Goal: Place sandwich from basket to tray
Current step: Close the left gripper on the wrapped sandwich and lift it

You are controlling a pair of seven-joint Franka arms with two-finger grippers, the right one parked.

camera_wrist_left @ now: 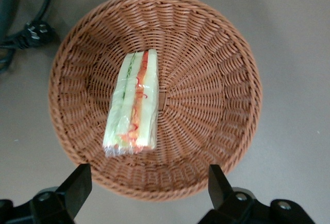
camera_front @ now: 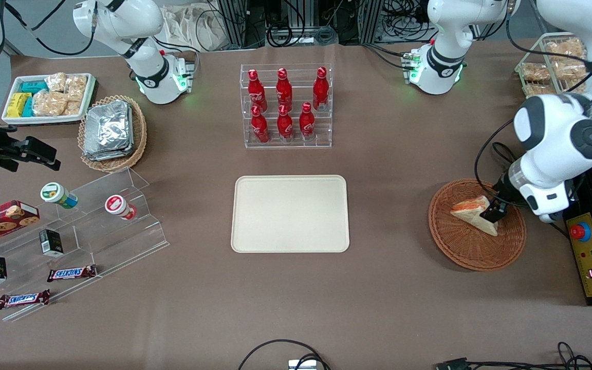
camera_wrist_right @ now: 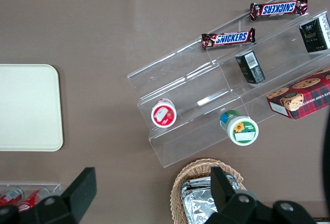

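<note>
The sandwich (camera_front: pixel 473 211) (camera_wrist_left: pixel 133 103), a film-wrapped wedge with red-orange and green filling, lies in the round reddish-brown basket (camera_front: pixel 450 246) (camera_wrist_left: pixel 206 54) toward the working arm's end of the table. My gripper (camera_front: pixel 494 210) (camera_wrist_left: pixel 148 185) hangs well above the basket and the sandwich. It is open, with its black fingers (camera_wrist_left: pixel 80 183) wide apart over the basket and nothing between them. The cream tray (camera_front: pixel 290 213) lies flat at the table's middle with nothing on it.
A clear rack of red bottles (camera_front: pixel 285 105) stands farther from the front camera than the tray. A yellow control box with a red button (camera_front: pixel 591 257) sits beside the basket. Black cables (camera_wrist_left: pixel 26 33) lie near the basket. A stepped acrylic shelf (camera_front: pixel 95 221) stands toward the parked arm's end.
</note>
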